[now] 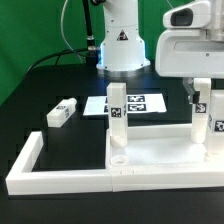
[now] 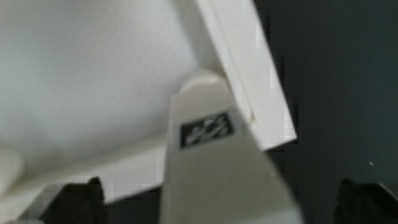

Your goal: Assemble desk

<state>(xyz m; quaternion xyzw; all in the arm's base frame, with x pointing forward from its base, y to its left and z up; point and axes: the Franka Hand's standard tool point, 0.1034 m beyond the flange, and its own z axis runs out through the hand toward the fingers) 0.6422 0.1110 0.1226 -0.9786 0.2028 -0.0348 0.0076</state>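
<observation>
The white desk top lies on the black table with its raised rim up. One tagged leg stands upright at its corner on the exterior view's left. Two more legs stand at its right end. A loose leg lies flat on the table to the left. My gripper hangs over the right end. In the wrist view the gripper is open. Its fingertips stand wide on either side of a tagged leg, with gaps on both sides, beside the desk top's rim.
The marker board lies behind the desk top. Long white frame bars run along the front and left of the table. The robot base stands at the back.
</observation>
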